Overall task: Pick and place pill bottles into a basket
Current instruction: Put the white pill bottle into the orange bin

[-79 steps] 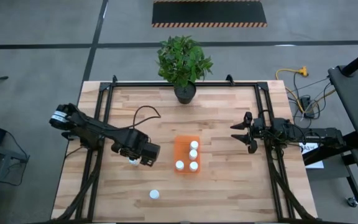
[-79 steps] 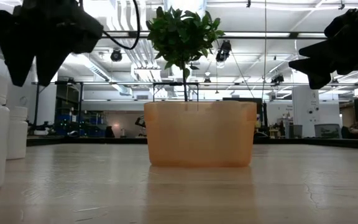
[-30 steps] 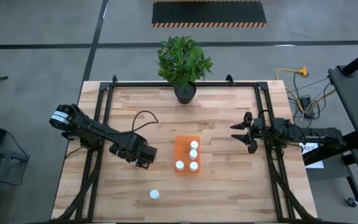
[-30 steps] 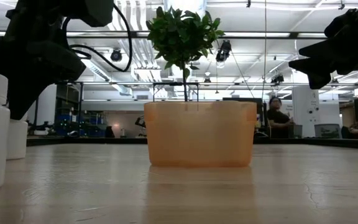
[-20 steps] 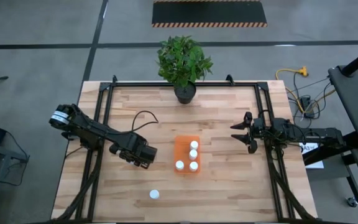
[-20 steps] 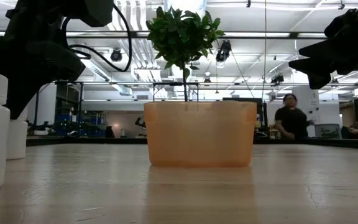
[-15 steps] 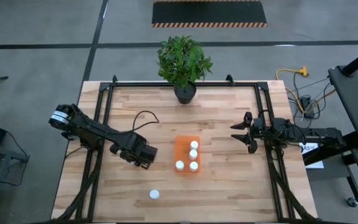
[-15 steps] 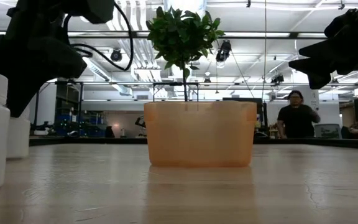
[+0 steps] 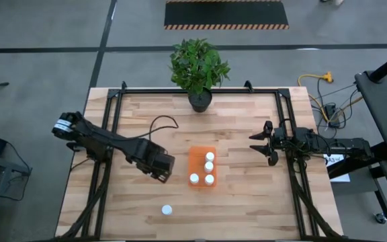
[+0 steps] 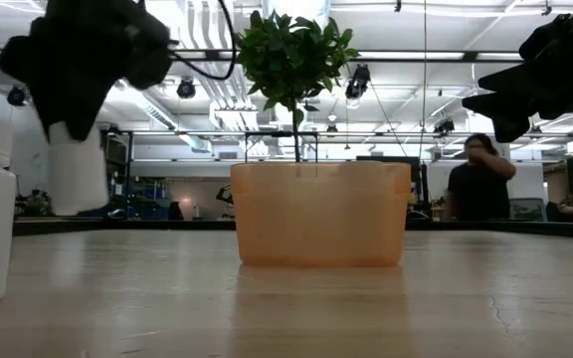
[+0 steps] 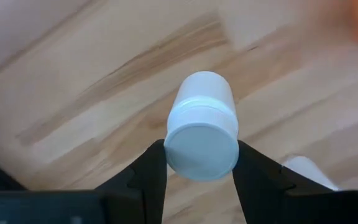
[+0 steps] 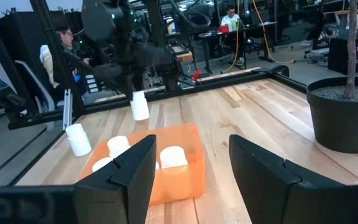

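Left wrist view: smooth white cylindrical bottle (image 11: 202, 129) clamped over grained wooden table (image 11: 92, 68).

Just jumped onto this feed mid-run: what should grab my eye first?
The left gripper, just left of the bright orange basket at the table's middle, is shut on a white pill bottle held clear of the wood. Four bottles already stand in the basket; one more waits near the front edge. The right gripper hangs idle over the right side.

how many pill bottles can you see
6: four in the basket, at; one loose on the table; one held in the left claw, bottle.
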### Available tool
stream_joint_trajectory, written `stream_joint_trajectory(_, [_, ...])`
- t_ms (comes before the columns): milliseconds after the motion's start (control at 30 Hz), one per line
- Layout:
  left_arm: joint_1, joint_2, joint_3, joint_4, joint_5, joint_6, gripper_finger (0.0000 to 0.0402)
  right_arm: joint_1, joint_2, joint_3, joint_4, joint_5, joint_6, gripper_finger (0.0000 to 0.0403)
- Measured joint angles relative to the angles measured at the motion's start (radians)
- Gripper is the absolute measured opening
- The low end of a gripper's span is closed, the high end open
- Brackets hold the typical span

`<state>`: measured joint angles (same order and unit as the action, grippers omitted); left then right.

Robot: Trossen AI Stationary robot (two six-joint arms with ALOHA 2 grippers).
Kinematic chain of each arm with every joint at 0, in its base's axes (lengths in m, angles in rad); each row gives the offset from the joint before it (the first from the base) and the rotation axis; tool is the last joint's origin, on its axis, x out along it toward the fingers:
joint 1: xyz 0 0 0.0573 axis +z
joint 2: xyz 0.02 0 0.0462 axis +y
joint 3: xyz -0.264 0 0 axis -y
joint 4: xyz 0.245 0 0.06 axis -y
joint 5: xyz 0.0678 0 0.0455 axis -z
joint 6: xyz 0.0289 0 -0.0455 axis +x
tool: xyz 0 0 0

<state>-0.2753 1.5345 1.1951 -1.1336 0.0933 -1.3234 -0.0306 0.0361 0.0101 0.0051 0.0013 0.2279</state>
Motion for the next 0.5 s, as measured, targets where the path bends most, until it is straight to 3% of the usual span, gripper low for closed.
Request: stream_joint_trajectory(500, [0.108,0.0,0.191,-0.006,-0.047,0.228,0.0137,0.0,0.0,0.0,0.0,0.0,0.0,0.0192])
